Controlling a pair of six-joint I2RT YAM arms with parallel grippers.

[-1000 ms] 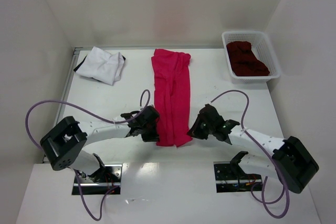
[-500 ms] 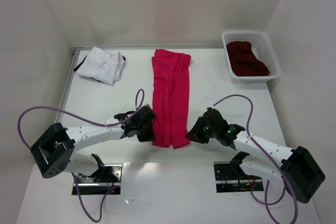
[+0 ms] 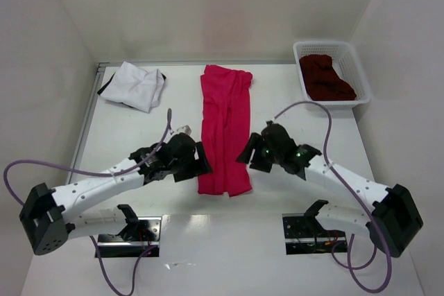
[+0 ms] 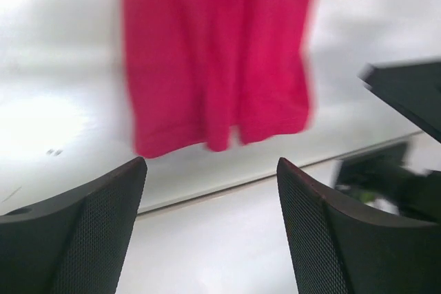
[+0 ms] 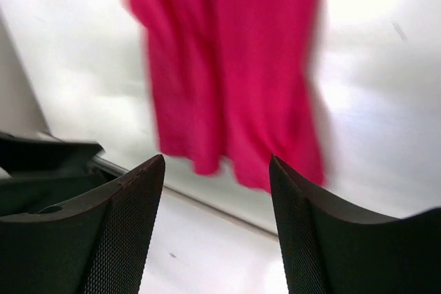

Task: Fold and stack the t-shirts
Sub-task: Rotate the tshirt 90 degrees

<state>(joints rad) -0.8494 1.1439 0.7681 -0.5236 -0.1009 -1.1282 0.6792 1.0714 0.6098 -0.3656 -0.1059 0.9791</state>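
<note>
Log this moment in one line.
left gripper open | right gripper open | red t-shirt between them, unheld | maroon t-shirt in basket

The white counter (image 3: pixel 139 136) carries 3 things: a white t-shirt (image 3: pixel 133 84) upper left, a crimson t-shirt (image 3: pixel 225 129) at centre, and a basket (image 3: pixel 333 102) upper right.

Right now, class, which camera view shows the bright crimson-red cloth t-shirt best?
The top external view: the bright crimson-red cloth t-shirt shows whole and sharp, a long narrow strip. Both wrist views catch only its near end, blurred.
</note>
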